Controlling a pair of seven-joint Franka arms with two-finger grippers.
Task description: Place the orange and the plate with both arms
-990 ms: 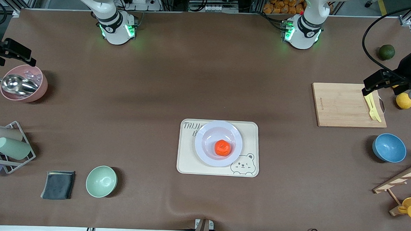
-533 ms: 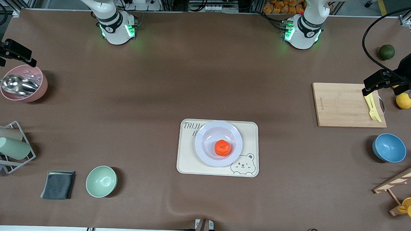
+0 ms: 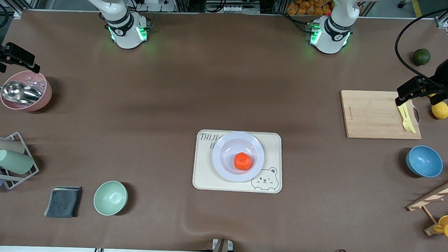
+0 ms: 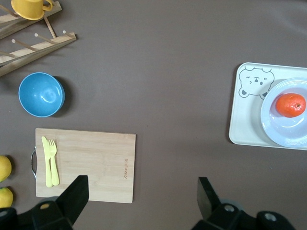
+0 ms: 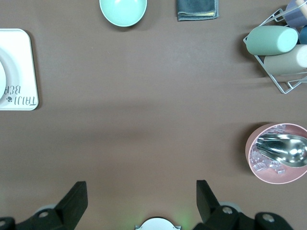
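We see the orange (image 3: pixel 243 161) sitting in the plate (image 3: pixel 223 146), touching its floor, a bit off centre toward the tray's bear print. The plate rests on the tray (image 3: pixel 203 177), which lies mid-desk, nearer the front edge than the bases. In the left wrist view the orange (image 4: pixel 290 105) sits in the plate (image 4: pixel 271 120) on the tray (image 4: pixel 242 129).

Left gripper (image 3: pixel 400 95) is up in the air at the left arm's end of the desk, over the edge of the cutting board (image 3: pixel 373 114), above the yellow fork (image 3: pixel 407 117). From the left wrist view (image 4: pixel 141 196) its fingers stand wide apart, released, nothing between them.

Right gripper (image 3: pixel 34 66) is up at the right arm's end, over the desk just beside the pink bowl (image 3: pixel 42 93), which holds a metal scoop (image 3: pixel 20 91). From the right wrist view (image 5: pixel 139 199) its fingers are spread too, released, holding nothing.

Both arms are well apart from the plate.

Also on the desk:
- blue bowl (image 3: pixel 424 161) near the left arm's end
- green bowl (image 3: pixel 110 197) and grey cloth (image 3: pixel 63 201) toward the front corner at the right arm's end
- lemon (image 3: pixel 440 110) beside the board
- dark green fruit (image 3: pixel 421 57) near the corner at the left arm's end
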